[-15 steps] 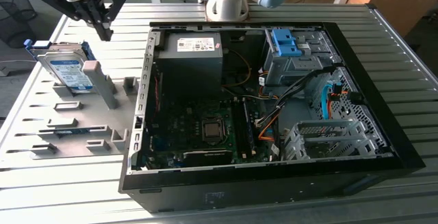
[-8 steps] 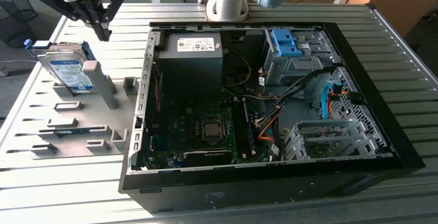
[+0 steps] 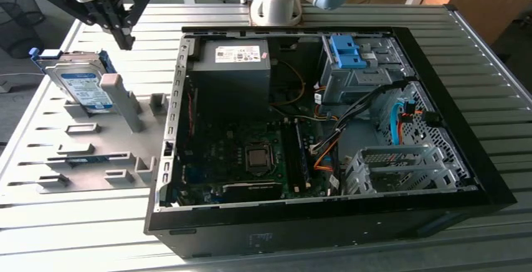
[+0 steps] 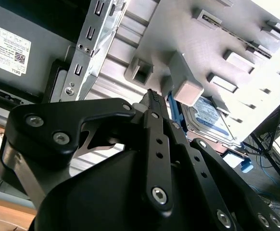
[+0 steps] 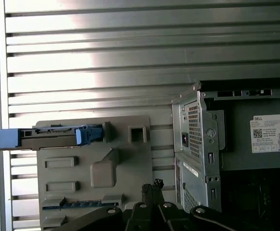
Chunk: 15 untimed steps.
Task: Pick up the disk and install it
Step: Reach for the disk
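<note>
The disk (image 3: 81,84), a silver drive with a white-and-blue label in a blue carrier, stands on edge in a slot of the grey holder plate (image 3: 91,154) at the exterior view's left. In the first wrist view the disk (image 5: 48,136) appears edge-on; in the second wrist view its label (image 4: 210,115) peeks out behind a grey block. My gripper (image 3: 126,39) hangs in the air above and just right of the disk, apart from it. The gripper (image 5: 154,186) is shut with nothing between its black fingers (image 4: 152,98).
The open computer case (image 3: 316,116) lies right of the holder plate, with a power supply (image 3: 234,60) and a blue bracket (image 3: 344,50) on the metal drive bay. The arm's base (image 3: 276,1) stands behind the case. All rest on a ribbed metal table (image 3: 75,234).
</note>
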Each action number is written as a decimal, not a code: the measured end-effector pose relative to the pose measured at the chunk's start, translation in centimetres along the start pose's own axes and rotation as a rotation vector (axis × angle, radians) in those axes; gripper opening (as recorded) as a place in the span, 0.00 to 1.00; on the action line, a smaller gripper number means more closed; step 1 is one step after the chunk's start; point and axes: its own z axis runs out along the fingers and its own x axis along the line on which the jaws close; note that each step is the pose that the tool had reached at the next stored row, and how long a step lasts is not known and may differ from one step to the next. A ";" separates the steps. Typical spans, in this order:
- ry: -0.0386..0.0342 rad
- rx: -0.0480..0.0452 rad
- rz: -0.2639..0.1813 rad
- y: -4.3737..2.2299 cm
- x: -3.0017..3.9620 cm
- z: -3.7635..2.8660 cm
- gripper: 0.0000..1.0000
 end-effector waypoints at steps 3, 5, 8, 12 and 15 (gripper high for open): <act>0.0000 0.0000 0.000 -0.04 0.54 -0.01 0.11; 0.0000 0.0000 0.000 -0.07 0.97 -0.01 0.11; 0.0000 0.0000 0.000 -0.12 1.60 -0.02 0.11; 0.0000 0.0000 0.000 -0.18 2.35 -0.03 0.11; 0.0000 0.0000 0.000 -0.21 2.72 -0.04 0.11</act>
